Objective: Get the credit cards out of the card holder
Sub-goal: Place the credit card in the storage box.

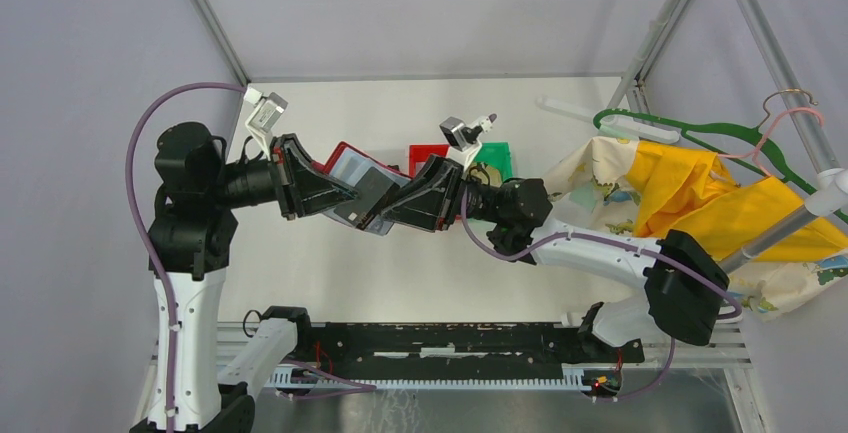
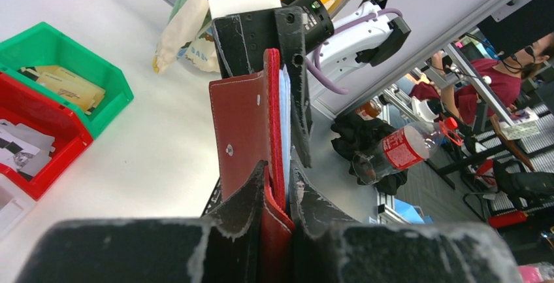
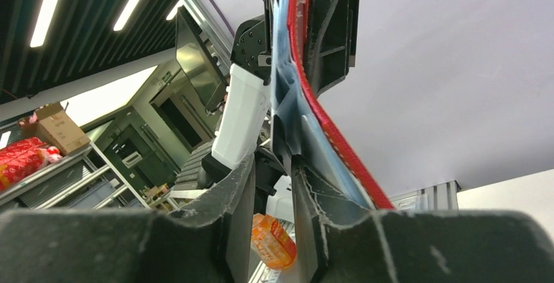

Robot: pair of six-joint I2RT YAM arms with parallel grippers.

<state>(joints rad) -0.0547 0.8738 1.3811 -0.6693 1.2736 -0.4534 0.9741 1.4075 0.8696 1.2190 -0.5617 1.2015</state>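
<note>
The red card holder [image 1: 345, 160] is held up off the table between the two arms, its pale blue-grey leaves [image 1: 357, 170] fanned open. My left gripper [image 1: 335, 191] is shut on its red cover; the left wrist view shows the holder [image 2: 238, 119] pinched between the left gripper's [image 2: 277, 177] jaws. My right gripper [image 1: 388, 208] meets the holder from the other side. In the right wrist view the right gripper [image 3: 271, 160] stands slightly open, with nothing in the gap, and the blue-grey leaves [image 3: 287, 93] run along the outside of one finger [image 3: 326, 198]. A dark grey credit card shows in the holder.
A green bin [image 2: 98, 67] [image 1: 497, 158] holds tan flat cards [image 2: 65, 83], and a red bin [image 2: 65, 140] beside it holds grey ones. Both bins stand behind the grippers. A yellow patterned cloth [image 1: 690, 188] and a green hanger [image 1: 700, 133] lie at the right.
</note>
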